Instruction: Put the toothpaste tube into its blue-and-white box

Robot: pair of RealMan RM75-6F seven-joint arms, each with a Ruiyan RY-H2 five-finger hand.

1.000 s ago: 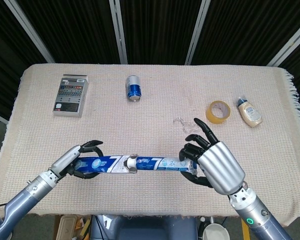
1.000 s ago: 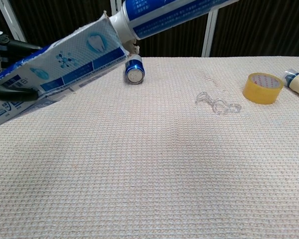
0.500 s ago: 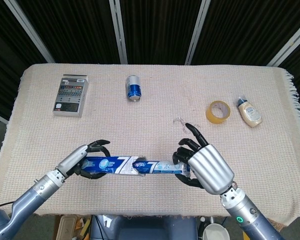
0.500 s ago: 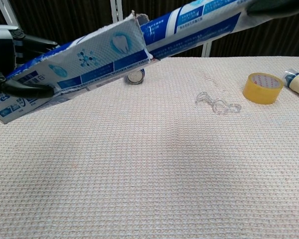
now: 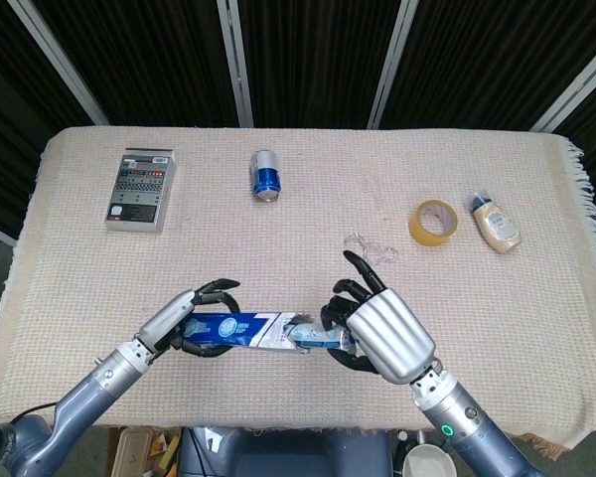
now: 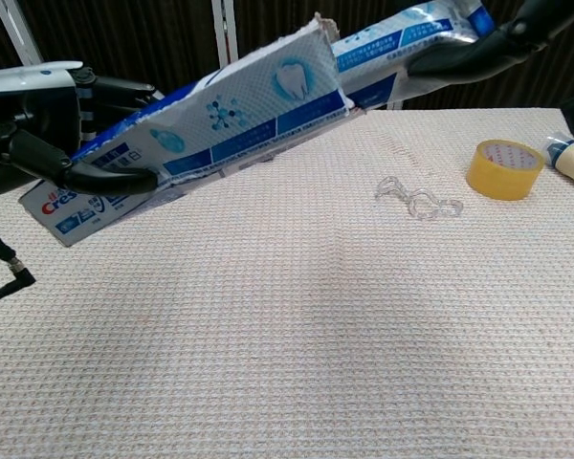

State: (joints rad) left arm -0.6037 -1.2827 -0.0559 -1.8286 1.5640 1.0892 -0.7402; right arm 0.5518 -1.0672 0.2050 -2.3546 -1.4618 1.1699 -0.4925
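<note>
Head view: left hand (image 5: 194,320) fingers hold box (image 5: 236,330); right hand (image 5: 377,333) fingers hold tube (image 5: 316,337); can (image 5: 266,175), tape roll (image 5: 433,221) lie apart.

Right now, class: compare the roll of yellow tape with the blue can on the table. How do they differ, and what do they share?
The yellow tape is a hollow ring lying flat; the blue can is a solid cylinder on its side. The tape sits to the right, the can further back on the left. Both rest untouched on the cloth, away from either hand.
</note>
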